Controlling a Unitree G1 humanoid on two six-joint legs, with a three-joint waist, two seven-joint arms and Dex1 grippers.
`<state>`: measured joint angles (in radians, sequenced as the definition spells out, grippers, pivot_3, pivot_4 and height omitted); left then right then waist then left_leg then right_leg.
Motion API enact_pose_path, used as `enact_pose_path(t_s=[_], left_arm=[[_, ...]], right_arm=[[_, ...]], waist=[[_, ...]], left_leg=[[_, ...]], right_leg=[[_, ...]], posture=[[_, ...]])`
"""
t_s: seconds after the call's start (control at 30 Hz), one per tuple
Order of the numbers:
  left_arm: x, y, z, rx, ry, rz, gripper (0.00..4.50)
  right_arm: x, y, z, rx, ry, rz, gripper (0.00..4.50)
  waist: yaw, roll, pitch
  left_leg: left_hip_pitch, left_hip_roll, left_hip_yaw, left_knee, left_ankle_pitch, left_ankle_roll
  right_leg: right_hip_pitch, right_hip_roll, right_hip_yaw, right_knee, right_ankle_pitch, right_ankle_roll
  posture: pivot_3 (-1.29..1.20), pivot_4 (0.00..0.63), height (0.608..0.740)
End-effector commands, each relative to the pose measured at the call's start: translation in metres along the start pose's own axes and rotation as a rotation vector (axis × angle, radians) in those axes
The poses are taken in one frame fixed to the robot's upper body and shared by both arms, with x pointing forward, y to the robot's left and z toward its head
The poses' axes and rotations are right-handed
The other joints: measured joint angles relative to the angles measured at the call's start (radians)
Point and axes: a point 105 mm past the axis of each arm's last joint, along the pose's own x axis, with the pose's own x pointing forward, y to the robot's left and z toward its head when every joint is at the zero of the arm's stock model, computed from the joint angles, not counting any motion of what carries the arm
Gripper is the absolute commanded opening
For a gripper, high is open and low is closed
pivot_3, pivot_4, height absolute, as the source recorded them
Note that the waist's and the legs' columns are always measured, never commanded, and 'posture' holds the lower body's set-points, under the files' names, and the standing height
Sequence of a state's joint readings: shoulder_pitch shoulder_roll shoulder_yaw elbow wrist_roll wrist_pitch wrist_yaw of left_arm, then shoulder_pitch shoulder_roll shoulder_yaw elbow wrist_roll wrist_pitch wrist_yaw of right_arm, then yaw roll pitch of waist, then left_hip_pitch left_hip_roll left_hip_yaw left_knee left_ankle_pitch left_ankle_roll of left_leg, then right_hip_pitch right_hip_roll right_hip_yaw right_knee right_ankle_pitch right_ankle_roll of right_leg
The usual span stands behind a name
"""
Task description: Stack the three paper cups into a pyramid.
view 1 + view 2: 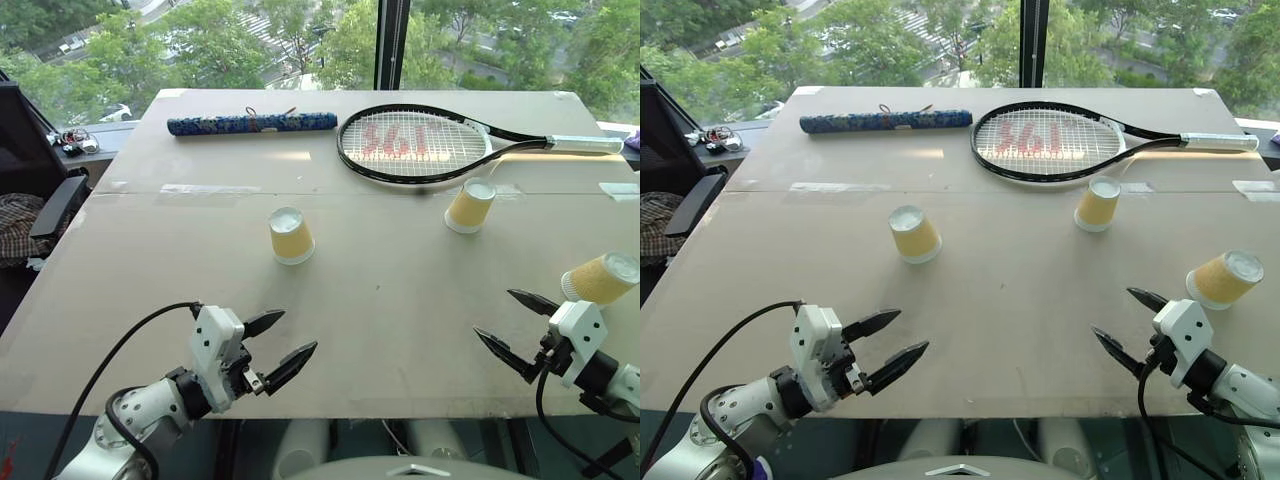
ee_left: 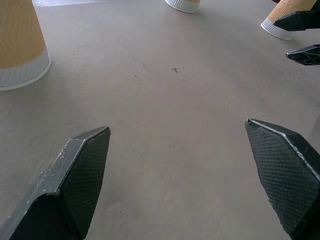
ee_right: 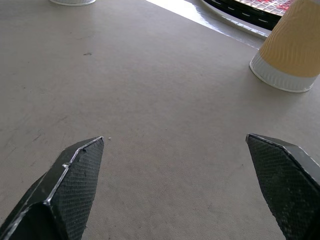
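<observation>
Cups sit well apart on the table (image 1: 400,330), none stacked, so we judge the step in hand is the first pick. Nearest us, at the bottom of the frame, the left gripper (image 1: 279,345) and the right gripper (image 1: 516,326) hover over bare table, each with fingers spread wide and holding nothing. Just beyond the right gripper, at the right edge, the right cup (image 1: 603,277) stands upside down; we should probably come at its wall square-on and close gently so it doesn't tip or crush. Further up, the left cup (image 1: 290,236) stands upside down at centre-left. Furthest, the far cup (image 1: 470,206) stands upside down, just below the racket (image 1: 415,143).
</observation>
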<state>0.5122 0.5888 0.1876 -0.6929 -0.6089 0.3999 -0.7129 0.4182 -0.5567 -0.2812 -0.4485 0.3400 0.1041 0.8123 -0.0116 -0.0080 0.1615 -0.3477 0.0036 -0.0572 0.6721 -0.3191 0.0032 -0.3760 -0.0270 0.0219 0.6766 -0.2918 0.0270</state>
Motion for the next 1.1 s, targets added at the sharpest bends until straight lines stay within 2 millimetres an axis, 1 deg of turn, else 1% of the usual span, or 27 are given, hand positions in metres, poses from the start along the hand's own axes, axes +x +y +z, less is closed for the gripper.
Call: enact_pose_path(t_s=[0.03,0.1,0.27,0.33,0.47,0.53,0.57,0.63,0.77,0.93,1.03,1.1], left_arm=[[0.003,0.005,0.009,0.037,-0.052,0.004,4.43],[0.011,0.008,0.016,0.033,-0.099,0.013,4.43],[0.024,0.006,0.025,0.033,-0.147,0.011,4.43],[0.031,0.007,0.031,0.048,-0.170,0.010,4.43],[0.045,0.002,0.037,0.059,-0.194,-0.023,4.43],[0.049,0.002,0.039,0.064,-0.201,-0.031,4.43],[0.053,0.000,0.040,0.062,-0.207,-0.032,4.43],[0.057,0.000,0.043,0.075,-0.214,-0.045,4.43],[0.060,-0.003,0.047,0.078,-0.220,-0.068,4.43],[0.057,-0.002,0.048,0.088,-0.212,-0.100,4.43],[0.056,0.000,0.048,0.086,-0.215,-0.103,4.43],[0.056,-0.002,0.048,0.098,-0.213,-0.116,4.43]], right_arm=[[0.004,-0.001,0.012,-0.039,-0.040,-0.037,4.50],[0.009,0.002,0.017,-0.039,-0.064,-0.065,4.50],[0.017,0.002,0.026,-0.048,-0.094,-0.106,4.50],[0.025,0.002,0.031,-0.055,-0.119,-0.123,4.50],[0.037,0.002,0.044,-0.046,-0.175,-0.151,4.50],[0.040,0.002,0.048,-0.043,-0.193,-0.156,4.50],[0.039,-0.001,0.048,-0.046,-0.195,-0.168,4.50],[0.040,-0.002,0.051,-0.015,-0.205,-0.159,4.50],[0.039,0.002,0.056,0.009,-0.216,-0.122,4.50],[0.043,-0.007,0.065,-0.032,-0.244,-0.234,4.50],[0.050,-0.007,0.070,-0.054,-0.253,-0.257,4.50],[0.054,-0.008,0.072,-0.054,-0.258,-0.269,4.50]], waist=[[0.000,0.000,0.000],[0.001,0.000,0.000],[0.000,0.000,0.000],[0.000,0.000,0.000],[0.000,0.000,0.000],[0.000,0.000,0.000],[0.000,0.000,0.000],[0.000,0.000,0.000],[0.000,0.000,0.000],[-0.002,0.000,0.000],[-0.001,0.001,0.000],[-0.001,0.001,0.000]], left_leg=[[0.000,0.000,0.000,0.000,0.000,0.000],[0.000,0.000,0.000,-0.002,0.000,0.000],[0.000,0.000,-0.001,-0.002,0.000,0.000],[0.000,0.000,0.000,-0.002,0.000,0.000],[0.000,0.000,-0.001,-0.002,0.000,-0.001],[0.000,0.000,-0.001,-0.002,0.000,-0.001],[-0.001,0.000,-0.001,-0.002,0.000,-0.001],[-0.001,0.000,-0.001,-0.002,0.000,-0.001],[-0.001,0.000,-0.001,-0.002,0.000,-0.001],[-0.001,0.000,-0.001,-0.002,0.000,-0.001],[0.000,0.000,-0.001,-0.002,0.000,-0.001],[0.000,0.000,-0.001,-0.002,0.000,-0.001]], right_leg=[[0.000,0.000,0.000,0.000,0.000,0.000],[0.000,0.000,0.000,-0.001,0.000,0.000],[0.000,0.000,-0.001,-0.001,0.000,0.000],[0.000,0.000,-0.001,-0.002,0.000,0.000],[0.000,0.000,-0.001,-0.001,0.000,0.000],[-0.001,0.000,-0.001,-0.001,0.000,0.000],[-0.001,0.000,-0.001,-0.001,0.000,0.000],[-0.001,0.000,-0.001,-0.002,0.000,0.000],[-0.001,0.000,-0.002,-0.001,0.000,0.000],[-0.001,0.000,-0.002,-0.001,0.000,0.000],[-0.001,0.000,-0.002,-0.001,0.000,0.000],[-0.001,0.000,-0.002,-0.001,0.000,0.000]], posture=[[0.00,0.150,0.740],[0.00,0.150,0.740],[0.00,0.150,0.740],[0.00,0.150,0.740],[0.00,0.150,0.740],[0.00,0.150,0.740],[0.00,0.150,0.740],[0.00,0.150,0.740],[0.00,0.150,0.740],[0.00,0.150,0.740],[0.00,0.150,0.740],[0.00,0.150,0.740]])
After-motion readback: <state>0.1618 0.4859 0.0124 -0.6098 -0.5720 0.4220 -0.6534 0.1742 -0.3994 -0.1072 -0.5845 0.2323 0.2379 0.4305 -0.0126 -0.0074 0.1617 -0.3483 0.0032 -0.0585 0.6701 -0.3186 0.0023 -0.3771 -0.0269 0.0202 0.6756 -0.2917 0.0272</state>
